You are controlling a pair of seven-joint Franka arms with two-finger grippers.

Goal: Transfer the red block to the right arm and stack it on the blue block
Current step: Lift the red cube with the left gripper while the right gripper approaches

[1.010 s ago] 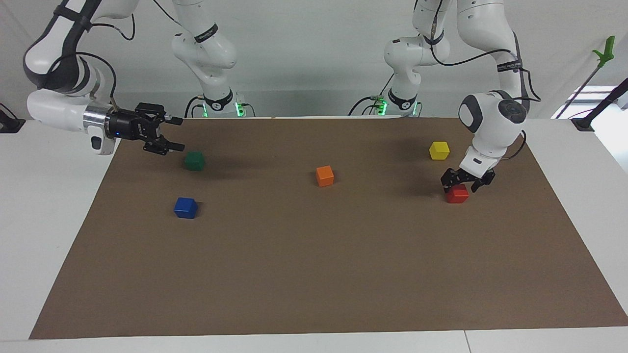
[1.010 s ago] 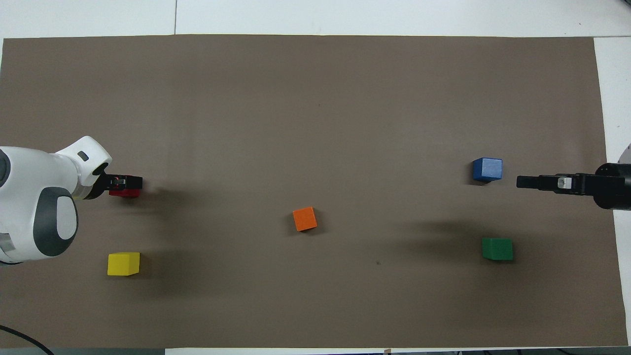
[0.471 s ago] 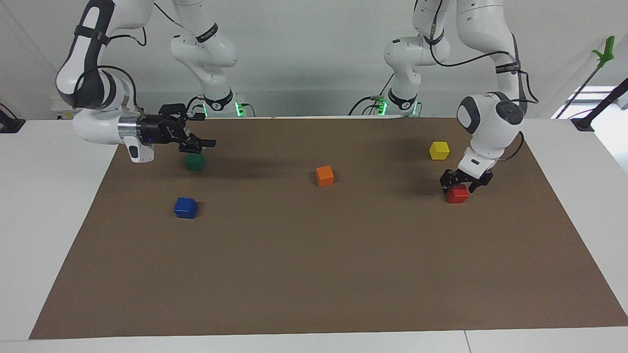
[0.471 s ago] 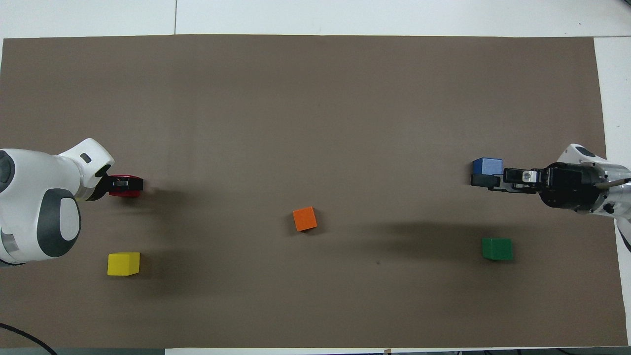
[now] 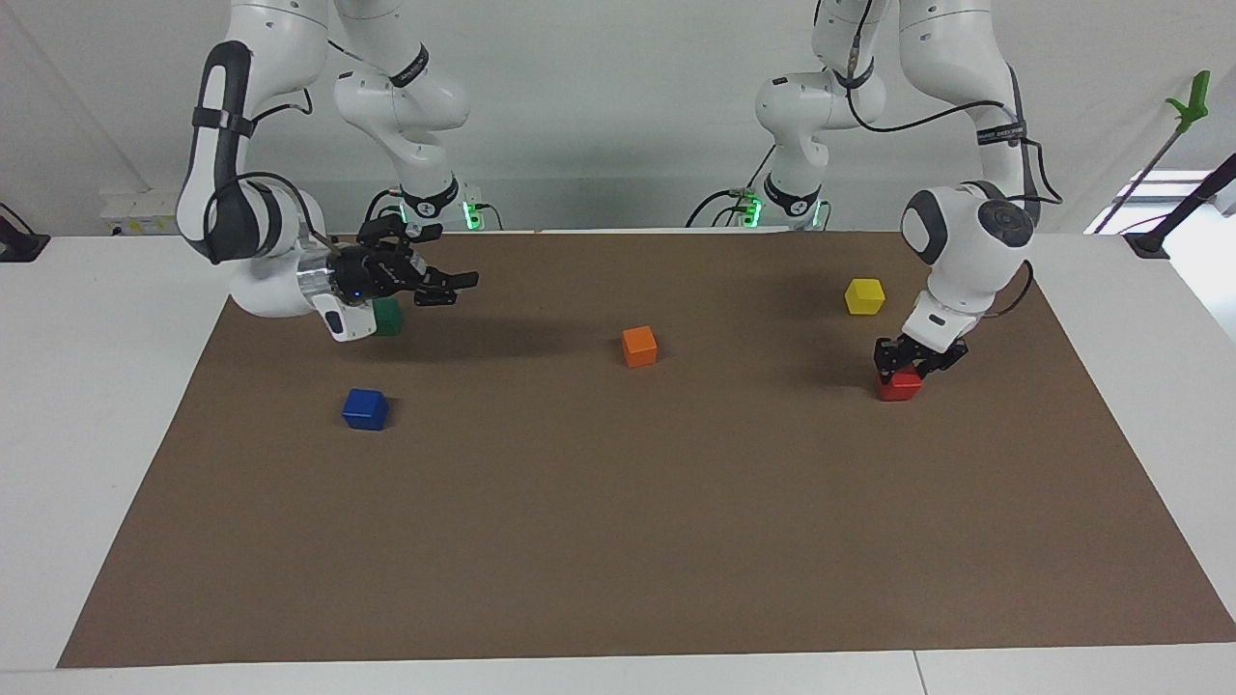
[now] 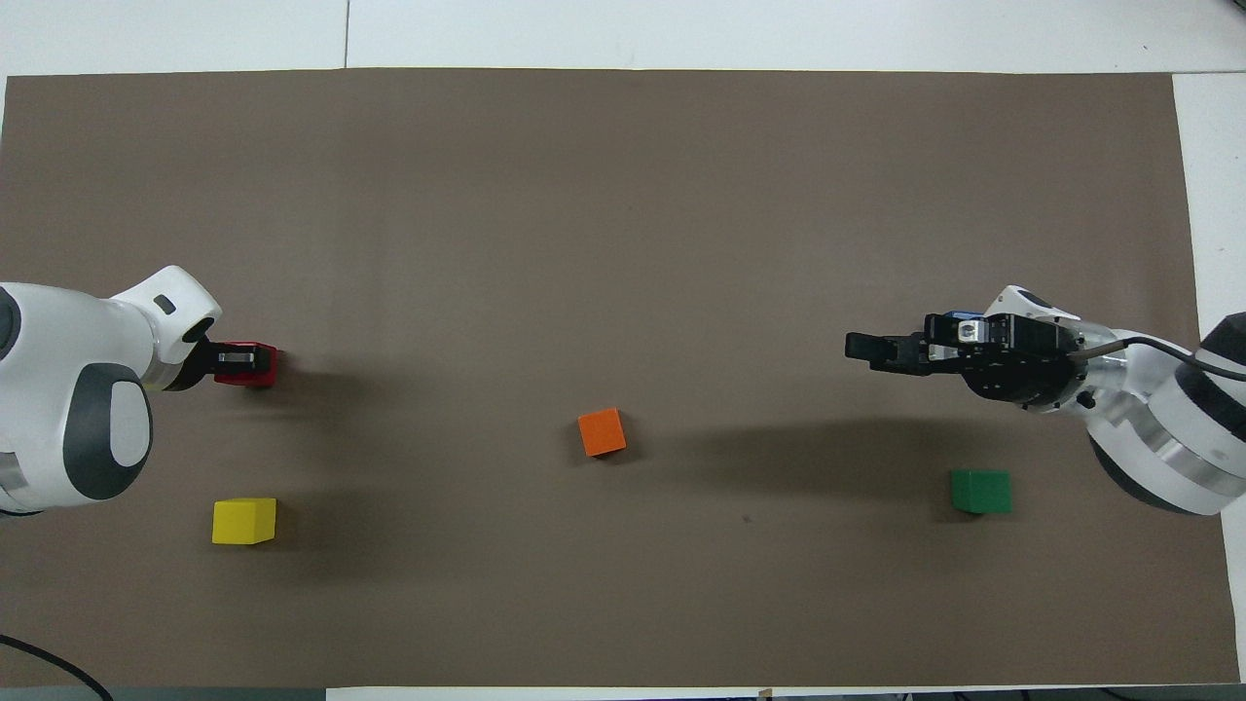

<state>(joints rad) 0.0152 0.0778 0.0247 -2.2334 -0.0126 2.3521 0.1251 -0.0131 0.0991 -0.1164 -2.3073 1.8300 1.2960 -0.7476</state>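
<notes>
Nearest to the robots, beside the orange block toward the left arm's end, the yellow block is seen. Farther than it, the red block is clamped on the brown mat by the left gripper. The right gripper is held open in the air near the green block. Farthest, toward the right arm's end, the blue block is placed.
</notes>
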